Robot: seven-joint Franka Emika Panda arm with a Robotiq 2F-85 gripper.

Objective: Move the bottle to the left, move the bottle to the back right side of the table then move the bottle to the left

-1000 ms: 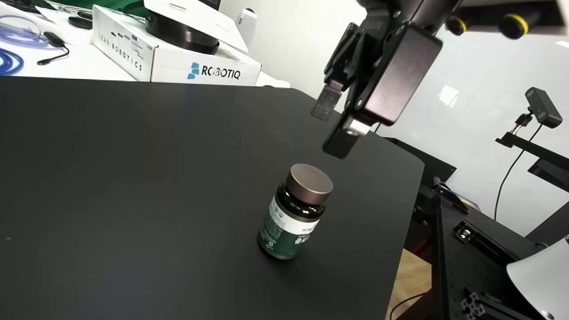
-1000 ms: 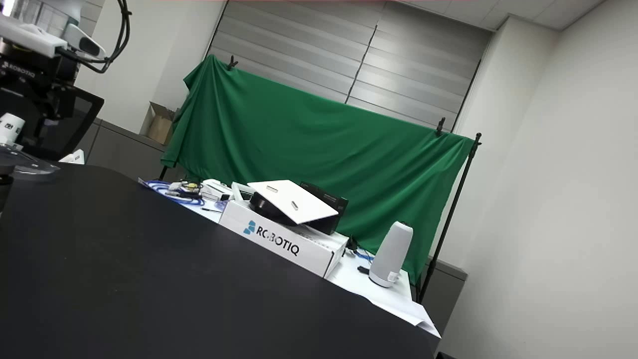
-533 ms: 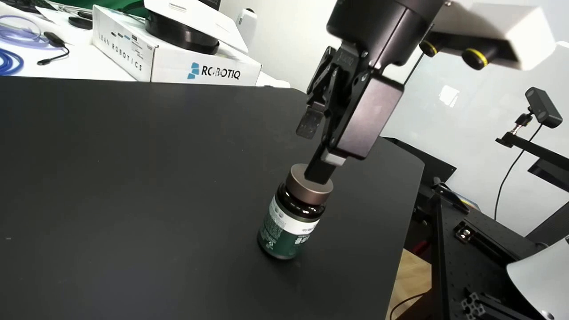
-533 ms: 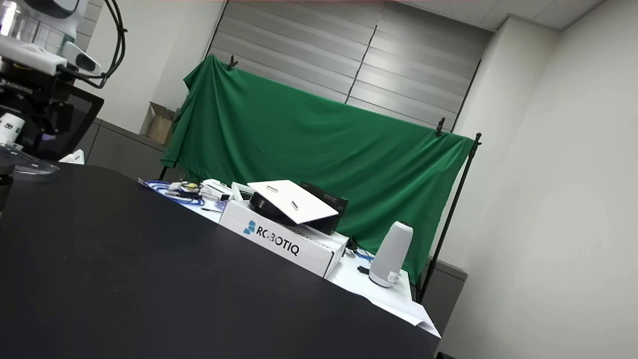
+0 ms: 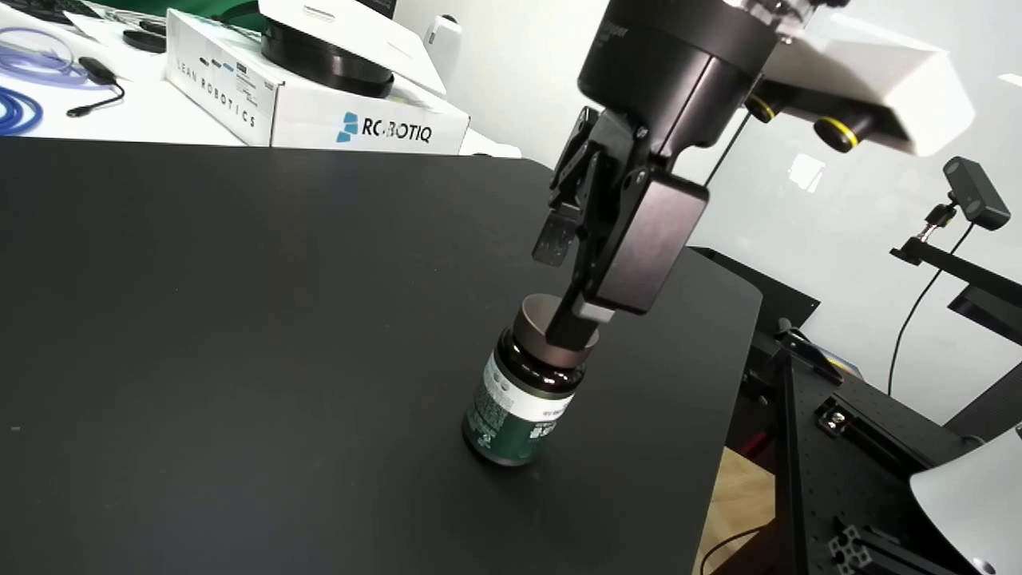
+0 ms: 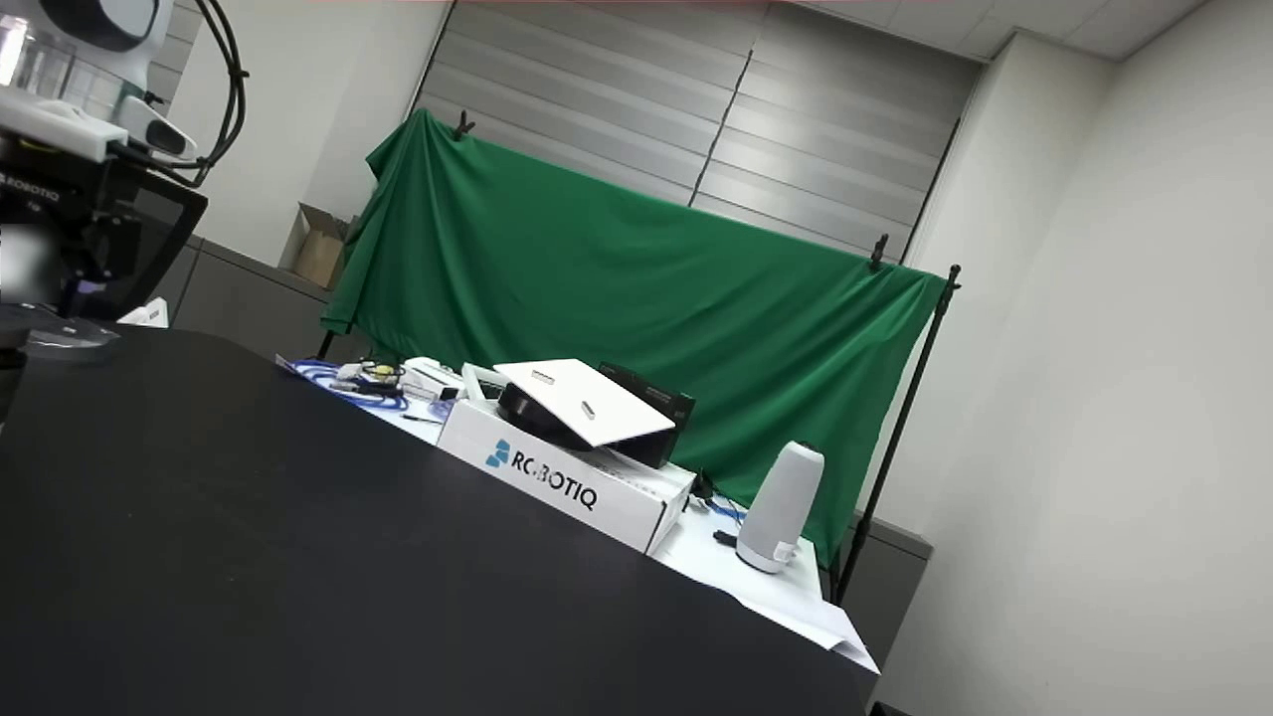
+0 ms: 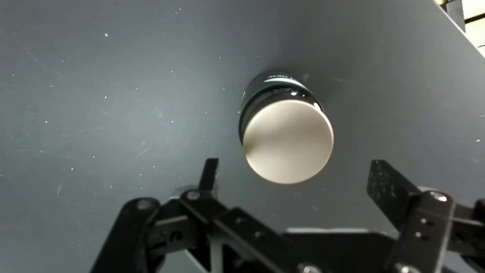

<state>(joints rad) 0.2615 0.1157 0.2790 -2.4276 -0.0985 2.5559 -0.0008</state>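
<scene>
Gripper [image 7: 296, 168] over the bottle [image 5: 523, 409], jaws wide apart, nothing held; wrist view shows a gap on either side of it. Bottle upright on the table [image 5: 239, 335], toward the picture-right edge in an exterior view. Reads as the approach before a grasp; which of the three moves it serves, can't tell. Next likely calls for settling lower, squarely around the bottle, then closing. Nearest edge in sight is picture-right, so less slack there; broad run of top to picture-left and back toward the box [image 5: 311, 120], which sits beyond the far edge.
</scene>
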